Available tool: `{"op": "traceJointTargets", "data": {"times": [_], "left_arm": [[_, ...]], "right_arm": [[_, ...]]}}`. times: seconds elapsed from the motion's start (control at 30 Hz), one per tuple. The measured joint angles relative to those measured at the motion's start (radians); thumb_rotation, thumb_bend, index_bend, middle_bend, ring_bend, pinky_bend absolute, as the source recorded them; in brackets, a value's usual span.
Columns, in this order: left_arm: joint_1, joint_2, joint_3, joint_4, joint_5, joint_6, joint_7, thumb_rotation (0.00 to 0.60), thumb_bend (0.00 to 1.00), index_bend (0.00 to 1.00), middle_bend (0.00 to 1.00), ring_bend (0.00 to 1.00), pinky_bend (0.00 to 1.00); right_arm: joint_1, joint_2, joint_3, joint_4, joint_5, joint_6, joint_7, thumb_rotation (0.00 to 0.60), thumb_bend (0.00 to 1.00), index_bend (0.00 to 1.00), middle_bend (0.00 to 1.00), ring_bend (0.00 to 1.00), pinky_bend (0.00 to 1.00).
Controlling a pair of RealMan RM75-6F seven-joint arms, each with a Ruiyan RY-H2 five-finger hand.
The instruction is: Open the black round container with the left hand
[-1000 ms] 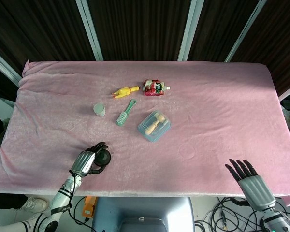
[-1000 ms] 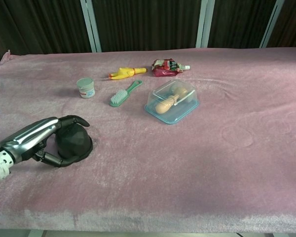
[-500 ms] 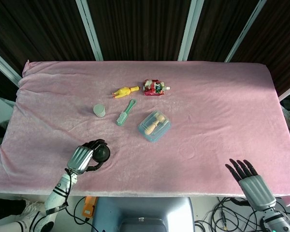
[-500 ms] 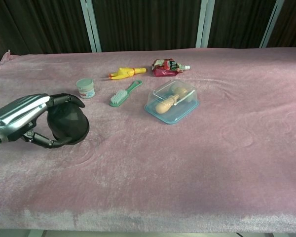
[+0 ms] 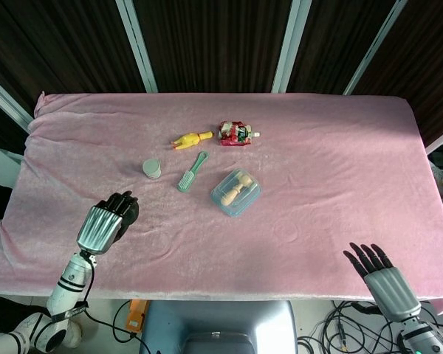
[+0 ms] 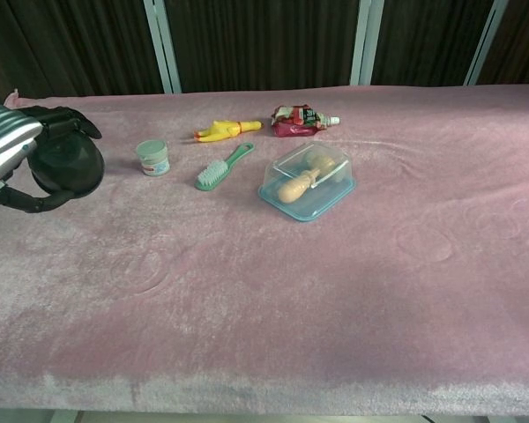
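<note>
My left hand [image 5: 103,225] [image 6: 18,150] grips the black round container [image 6: 66,166], lifted well above the pink cloth. In the head view only a dark sliver of the container [image 5: 130,212] shows past the fingers. Whether its lid is on or off cannot be told. A round dent [image 6: 139,269] marks the cloth where it stood. My right hand [image 5: 380,276] hangs at the table's front right edge, fingers spread, holding nothing; the chest view does not show it.
On the pink table [image 5: 325,169] lie a small grey-green jar [image 5: 152,168], a green brush [image 5: 192,171], a yellow rubber chicken [image 5: 191,139], a red pouch [image 5: 236,133] and a clear box with wooden pieces [image 5: 235,192].
My left hand has lifted the black container off the cloth and carried it up and to the left. The right hand has not moved.
</note>
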Motion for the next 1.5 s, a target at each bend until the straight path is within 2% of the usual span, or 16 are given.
{"op": "traceJointTargets", "data": {"times": [0.07,0.17,0.4,0.5,0.6,0.67,0.77,0.87,0.97,1.1,1.2,1.27,1.37,1.5], "left_arm": [[0.002,0.003,0.003,-0.027,-0.014,-0.019,-0.055,0.6,0.33,0.47,0.59,0.67,0.67],[0.004,0.016,0.006,-0.092,-0.045,-0.063,-0.209,0.6,0.33,0.49,0.6,0.67,0.67],[0.001,0.062,-0.001,-0.258,-0.133,-0.208,-0.761,0.6,0.33,0.5,0.6,0.67,0.67],[-0.001,0.075,-0.002,-0.289,-0.146,-0.256,-0.939,0.6,0.33,0.5,0.59,0.67,0.67],[-0.001,0.076,-0.002,-0.285,-0.149,-0.26,-1.018,0.6,0.33,0.5,0.6,0.67,0.67],[-0.001,0.074,-0.002,-0.275,-0.15,-0.255,-1.017,0.6,0.33,0.5,0.6,0.67,0.67],[0.001,0.064,-0.005,-0.24,-0.147,-0.234,-0.936,0.6,0.33,0.51,0.6,0.67,0.67],[0.003,0.043,-0.009,-0.176,-0.135,-0.19,-0.758,0.6,0.33,0.52,0.6,0.66,0.66],[0.003,0.014,-0.013,-0.08,-0.111,-0.128,-0.516,0.6,0.33,0.53,0.6,0.65,0.65],[0.003,-0.026,-0.013,0.089,-0.072,-0.039,-0.211,0.6,0.33,0.54,0.6,0.65,0.65],[0.003,-0.045,-0.012,0.143,-0.058,-0.012,-0.102,0.6,0.33,0.54,0.6,0.65,0.65],[0.003,-0.052,-0.011,0.147,-0.053,-0.004,-0.085,0.6,0.33,0.54,0.6,0.65,0.65],[0.005,-0.055,-0.007,0.124,-0.054,-0.006,-0.136,0.6,0.33,0.54,0.6,0.65,0.65],[0.005,-0.039,0.0,0.037,-0.068,-0.04,-0.353,0.6,0.33,0.54,0.6,0.65,0.65]], "right_arm": [[0.0,0.0,0.0,0.0,0.0,0.001,0.001,0.6,0.0,0.0,0.0,0.0,0.09],[-0.001,0.001,0.0,0.0,0.0,0.003,0.002,0.6,0.0,0.0,0.0,0.0,0.09],[0.0,0.001,0.0,0.0,0.002,0.0,0.0,0.6,0.0,0.0,0.0,0.0,0.09],[0.0,0.001,0.0,-0.001,0.003,0.0,-0.001,0.6,0.0,0.0,0.0,0.0,0.09],[0.0,0.001,0.001,-0.001,0.003,0.0,-0.001,0.6,0.0,0.0,0.0,0.0,0.09],[0.0,0.0,0.001,-0.001,0.004,-0.001,-0.002,0.6,0.0,0.0,0.0,0.0,0.09],[0.001,0.0,0.001,-0.002,0.005,-0.003,-0.004,0.6,0.0,0.0,0.0,0.0,0.09],[0.001,0.0,0.001,-0.003,0.007,-0.005,-0.006,0.6,0.0,0.0,0.0,0.0,0.09],[0.002,-0.001,0.002,-0.004,0.01,-0.008,-0.009,0.6,0.0,0.0,0.0,0.0,0.09],[0.004,-0.001,0.002,-0.006,0.013,-0.013,-0.012,0.6,0.0,0.0,0.0,0.0,0.09],[0.004,0.0,0.003,-0.007,0.015,-0.014,-0.013,0.6,0.0,0.0,0.0,0.0,0.09],[0.004,0.001,0.003,-0.008,0.015,-0.013,-0.012,0.6,0.0,0.0,0.0,0.0,0.09],[0.004,0.002,0.002,-0.008,0.013,-0.011,-0.009,0.6,0.0,0.0,0.0,0.0,0.09],[0.003,0.004,0.0,-0.007,0.009,-0.008,-0.005,0.6,0.0,0.0,0.0,0.0,0.09]]}}
